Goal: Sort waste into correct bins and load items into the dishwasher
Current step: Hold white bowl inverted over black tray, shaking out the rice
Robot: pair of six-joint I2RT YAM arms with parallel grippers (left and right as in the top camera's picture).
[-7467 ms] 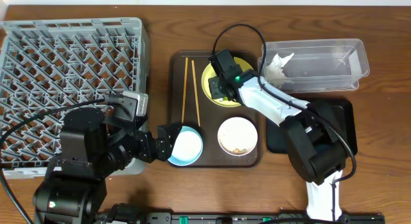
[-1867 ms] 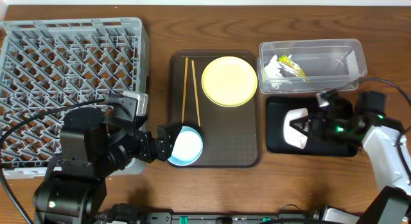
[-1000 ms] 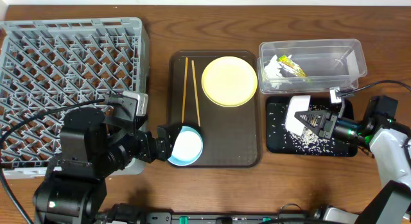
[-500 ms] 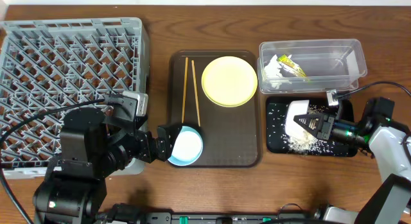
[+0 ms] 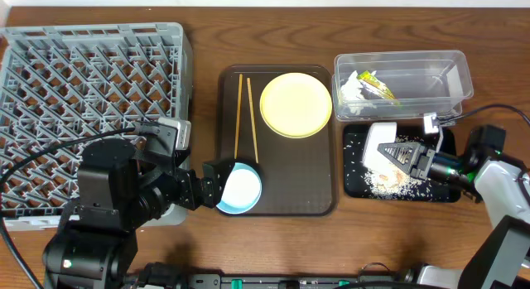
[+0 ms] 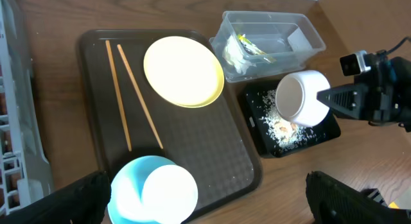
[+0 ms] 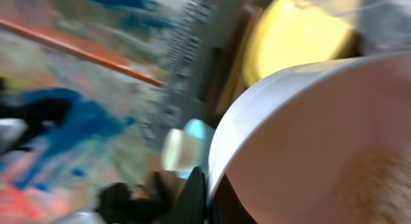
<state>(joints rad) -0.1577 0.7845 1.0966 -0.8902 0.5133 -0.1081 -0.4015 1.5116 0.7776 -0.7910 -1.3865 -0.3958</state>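
The white bowl (image 5: 383,145) hangs tipped on its side over the black tray (image 5: 445,188), its rim pinched in the right tool (image 5: 402,153). Pale crumbs (image 5: 386,183) lie scattered on the tray beneath it. The wrapper (image 5: 375,84) and tissue (image 5: 351,91) lie in the clear tub (image 5: 422,84) just behind. The left tool (image 5: 217,187) is spread wide at the blue bowl (image 5: 242,190) on the brown serving tray (image 5: 290,185).

Heavily blurred view. Our right gripper (image 7: 207,199) pinches the rim of the white bowl (image 7: 308,134), which fills the lower right. We see pale crumbs (image 7: 379,185) inside it. Beyond the rim are the yellow plate (image 7: 298,31) and, further left, the light blue bowl (image 7: 192,144).
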